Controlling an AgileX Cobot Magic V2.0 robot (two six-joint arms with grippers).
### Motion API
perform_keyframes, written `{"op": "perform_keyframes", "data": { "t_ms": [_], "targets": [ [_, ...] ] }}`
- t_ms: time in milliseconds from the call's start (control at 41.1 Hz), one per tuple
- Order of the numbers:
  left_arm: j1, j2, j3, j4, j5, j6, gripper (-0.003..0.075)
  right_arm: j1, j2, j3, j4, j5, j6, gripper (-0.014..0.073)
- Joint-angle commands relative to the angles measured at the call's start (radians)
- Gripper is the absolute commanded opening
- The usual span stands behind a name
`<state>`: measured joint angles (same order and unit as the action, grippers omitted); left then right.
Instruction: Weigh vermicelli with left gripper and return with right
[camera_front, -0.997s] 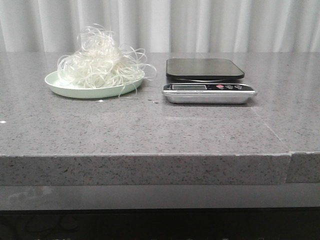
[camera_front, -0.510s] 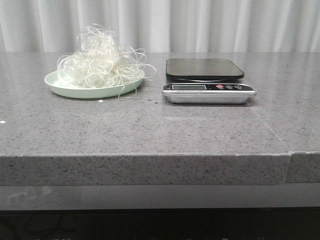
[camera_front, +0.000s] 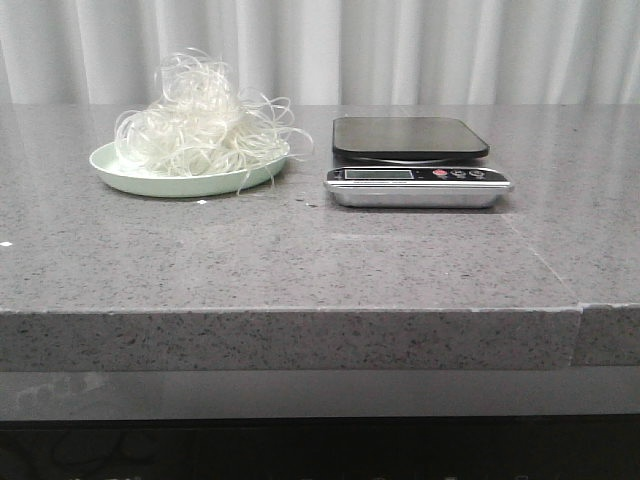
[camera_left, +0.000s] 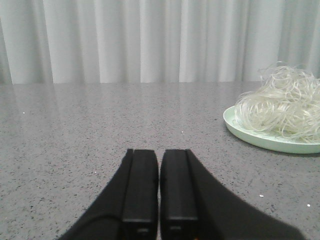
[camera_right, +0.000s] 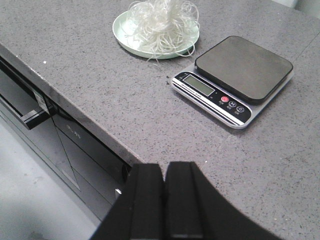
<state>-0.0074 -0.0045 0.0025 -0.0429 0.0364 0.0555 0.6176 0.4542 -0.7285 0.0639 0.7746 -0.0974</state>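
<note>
Bright, even light, soft shadows, sharp focus, faint countertop (camera_front: 300, 250) sheen

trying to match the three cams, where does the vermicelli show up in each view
Front view: the vermicelli is piled on the pale green plate, left of the scale.
Left wrist view: vermicelli at the right edge, on the plate; scale not in view.
Right wrist view: vermicelli at top centre, beside the scale.
Shared landmark: the pale green plate.

A kitchen-like test bench: a speckled grey stone counter (camera_front: 300, 260), a digital kitchen scale (camera_front: 415, 160), white curtains (camera_front: 400, 50) behind.
</note>
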Motion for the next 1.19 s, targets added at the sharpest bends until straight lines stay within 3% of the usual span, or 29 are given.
{"op": "perform_keyframes", "data": {
  "t_ms": [0,535,948,1167],
  "targets": [
    [-0.005,-0.019,0.006,-0.001,-0.088,-0.008,0.0141,-0.005,0.005,-0.024,-0.004,-0.067,-0.003,0.0145],
    [-0.005,-0.019,0.006,-0.001,-0.088,-0.008,0.0141,-0.027,-0.016,-0.011,-0.011,-0.083,-0.007,0.0145],
    [-0.005,-0.019,0.006,-0.001,-0.088,-0.008,0.0141,-0.470,-0.331,0.395,-0.010,-0.534,-0.007,0.0145],
    [-0.005,-0.019,0.006,-0.001,-0.088,-0.008,0.0141,-0.584,-0.443,0.587,-0.003,-0.646,-0.007,0.0145]
  ]
}}
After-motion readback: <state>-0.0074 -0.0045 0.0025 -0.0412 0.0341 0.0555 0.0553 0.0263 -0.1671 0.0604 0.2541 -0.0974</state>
